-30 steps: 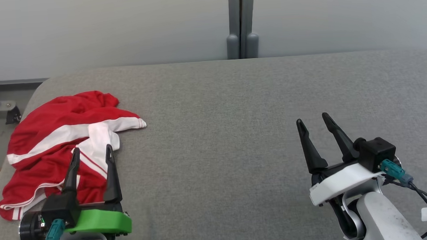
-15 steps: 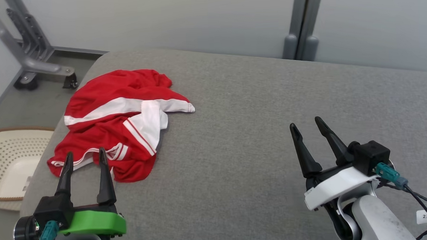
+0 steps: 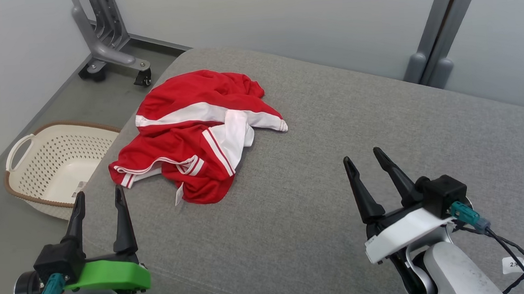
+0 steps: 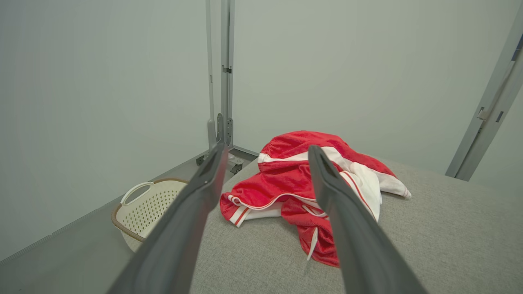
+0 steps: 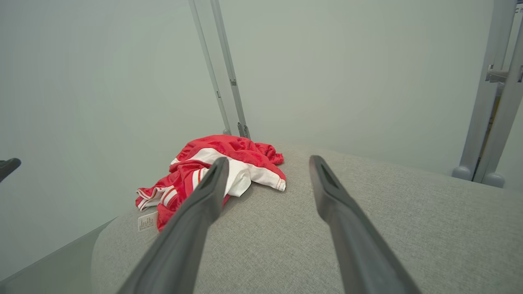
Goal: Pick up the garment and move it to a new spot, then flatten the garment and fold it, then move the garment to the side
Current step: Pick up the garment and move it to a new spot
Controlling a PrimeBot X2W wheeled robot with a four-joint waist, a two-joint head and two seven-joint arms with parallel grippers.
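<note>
garment (image 3: 198,132) crumpled on grey table (image 3: 334,161); left gripper (image 3: 98,198), right gripper (image 3: 361,155) both released, empty.

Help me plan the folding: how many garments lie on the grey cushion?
1: a crumpled red-and-white garment at the far left corner of the grey cushion. Its folds could hide something smaller.

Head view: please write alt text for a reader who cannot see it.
A crumpled red garment with white stripes lies on a grey fabric surface, near its left edge. The left end effector and right end effector are open, apart from it. A cream perforated plastic basket stands on the floor, left.
</note>
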